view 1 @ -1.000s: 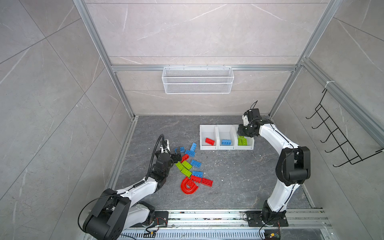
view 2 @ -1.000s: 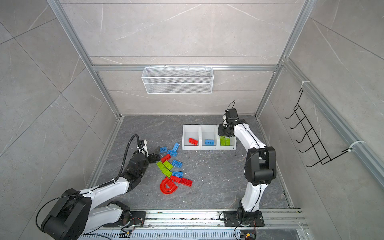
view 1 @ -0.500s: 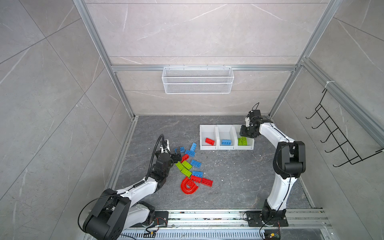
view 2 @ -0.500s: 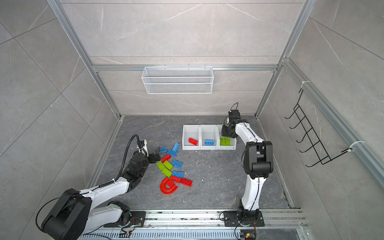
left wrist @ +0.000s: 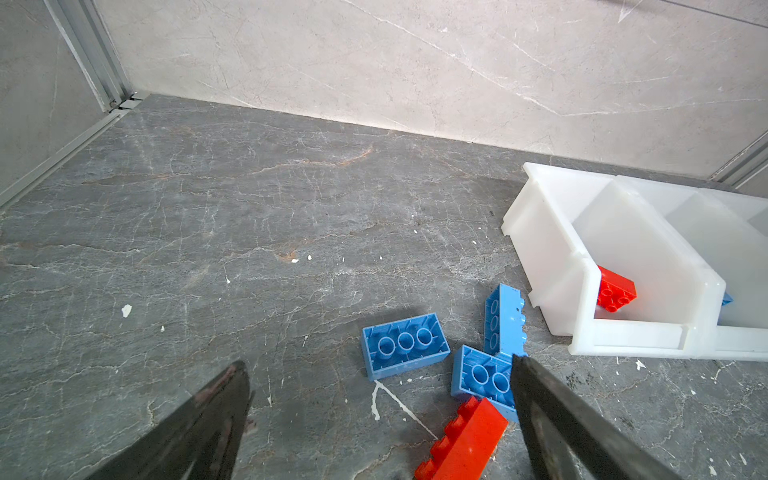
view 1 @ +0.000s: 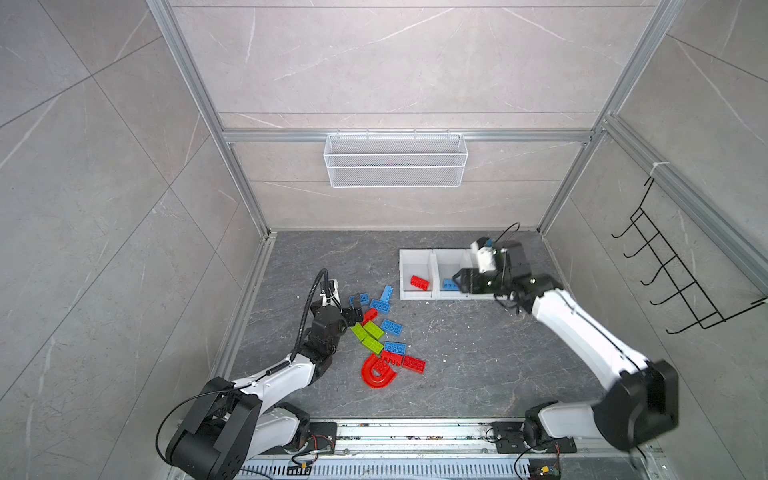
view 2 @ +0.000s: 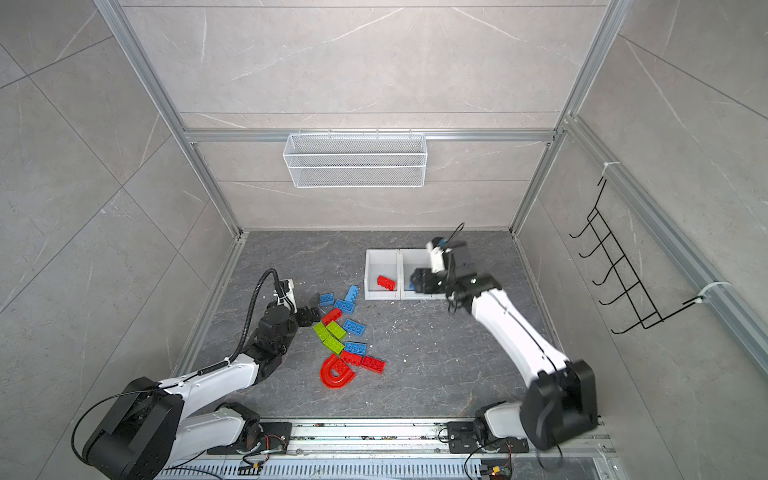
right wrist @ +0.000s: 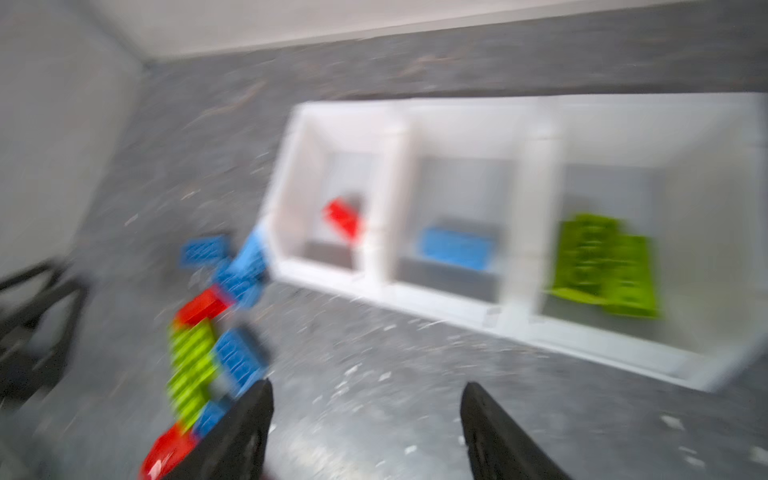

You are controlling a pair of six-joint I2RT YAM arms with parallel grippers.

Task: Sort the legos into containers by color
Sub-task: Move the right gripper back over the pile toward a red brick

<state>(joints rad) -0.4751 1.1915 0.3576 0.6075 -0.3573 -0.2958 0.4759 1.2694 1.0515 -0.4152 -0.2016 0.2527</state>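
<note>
Starting nearest the arms' bases, a large red U-shaped plastic arch (view 1: 376, 374) lies flat on the grey stone-patterned floor (view 1: 478, 353), with two small red studded bricks (view 1: 413, 363) just beside its open end. Beyond these the loose legos run in a ragged line: lime green bricks (view 1: 368, 334) side by side, blue bricks (view 1: 391, 327) next to them, one more red brick (view 1: 370, 315), then a cluster of three blue bricks (left wrist: 405, 345), two of them lying studs-down. The left gripper (view 1: 352, 312) sits low at the left edge of this pile, its black jaws spread wide and holding nothing. In the left wrist view one fingertip (left wrist: 540, 399) overlaps a blue brick's corner, though contact cannot be told. Farther back stand three joined white plastic open-top containers (view 1: 415, 254) in a row. A red brick (view 1: 419, 282) lies in the left bin and a blue one (view 1: 448, 284) in the middle. Lime green bricks (right wrist: 602, 266) lie in the right bin, as the blurred right wrist view shows. The right gripper (view 1: 461, 281) hovers above the row, overlapping the middle bin in both top views, jaws apart and empty. On the back wall hangs a white wire mesh basket (view 1: 395, 166).
</note>
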